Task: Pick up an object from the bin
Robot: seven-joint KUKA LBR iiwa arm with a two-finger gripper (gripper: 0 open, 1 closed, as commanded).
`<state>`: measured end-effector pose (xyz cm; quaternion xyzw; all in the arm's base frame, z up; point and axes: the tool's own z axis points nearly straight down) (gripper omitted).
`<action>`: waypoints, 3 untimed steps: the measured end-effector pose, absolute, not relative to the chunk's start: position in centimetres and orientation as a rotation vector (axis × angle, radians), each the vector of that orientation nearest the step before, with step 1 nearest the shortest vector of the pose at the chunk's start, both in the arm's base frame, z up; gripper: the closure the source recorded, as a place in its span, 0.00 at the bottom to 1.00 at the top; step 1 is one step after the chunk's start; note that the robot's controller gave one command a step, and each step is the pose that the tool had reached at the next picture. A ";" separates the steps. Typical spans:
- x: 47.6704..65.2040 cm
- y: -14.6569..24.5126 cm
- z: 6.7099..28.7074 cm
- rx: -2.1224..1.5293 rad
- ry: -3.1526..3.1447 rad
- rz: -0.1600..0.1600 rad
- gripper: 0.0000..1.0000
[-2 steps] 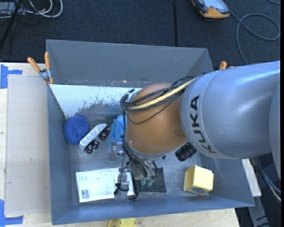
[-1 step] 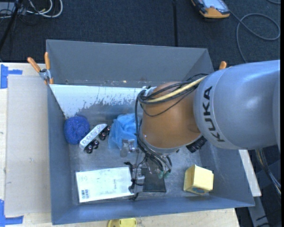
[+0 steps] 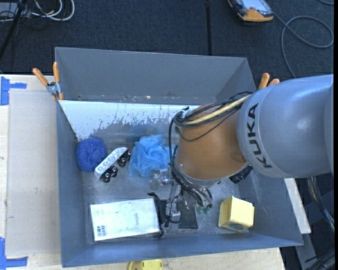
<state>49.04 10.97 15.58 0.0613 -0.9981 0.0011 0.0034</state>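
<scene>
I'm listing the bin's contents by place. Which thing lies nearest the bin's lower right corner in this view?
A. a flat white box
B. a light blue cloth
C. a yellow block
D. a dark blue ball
C: the yellow block sits alone there, right of the arm; the ball, box and cloth lie to its left.

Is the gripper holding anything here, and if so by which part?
It cannot be told. The gripper is down beside the right edge of the flat white box; whether it grips anything is hidden.
</scene>
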 end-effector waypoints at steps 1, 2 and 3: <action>49.4 6.7 15.4 0.145 -3.134 -0.001 0.00; 49.5 2.1 15.3 0.103 -3.136 0.001 0.00; 50.0 5.9 10.7 -0.008 -3.146 0.003 0.00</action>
